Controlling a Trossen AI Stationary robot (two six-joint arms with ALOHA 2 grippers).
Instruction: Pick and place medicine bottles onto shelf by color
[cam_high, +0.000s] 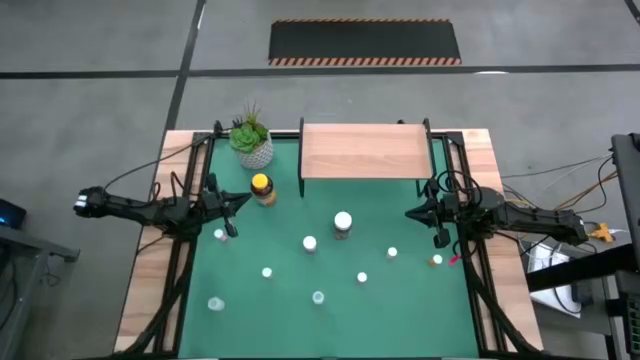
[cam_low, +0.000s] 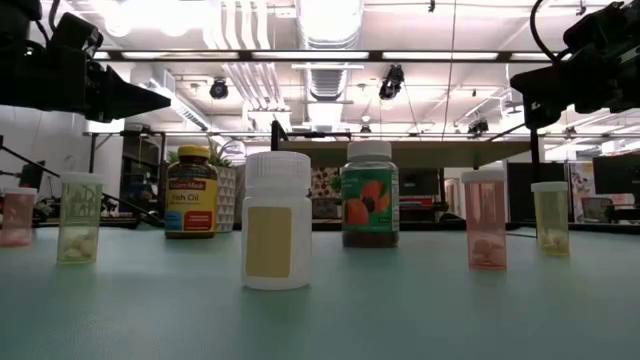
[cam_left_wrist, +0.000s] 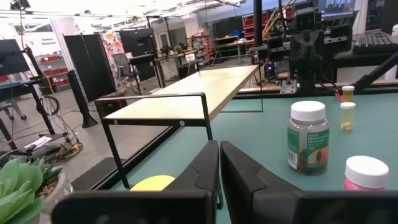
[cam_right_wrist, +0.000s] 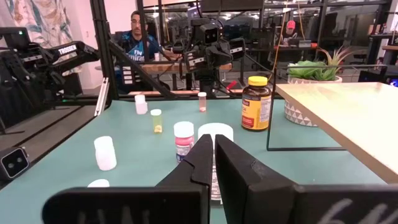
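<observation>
Several small medicine bottles stand upright on the green mat (cam_high: 400, 300). Among them are an amber yellow-lidded jar (cam_high: 262, 187), a dark white-capped bottle (cam_high: 343, 224), a white bottle (cam_low: 277, 233), a pink vial (cam_low: 486, 232) and a yellowish vial (cam_low: 550, 218). The shelf (cam_high: 362, 150), with a light wood top on black legs, stands at the far middle with nothing on it. My left gripper (cam_high: 243, 198) hovers shut just left of the amber jar. My right gripper (cam_high: 410, 212) hovers shut at the mat's right side. Both point inward, above the bottles.
A green plant in a white pot (cam_high: 251, 138) stands at the far left, beside the shelf and behind the amber jar. Black frame rails (cam_high: 185, 250) run along both sides of the mat. A white-capped bottle (cam_high: 437, 260) sits near the right rail.
</observation>
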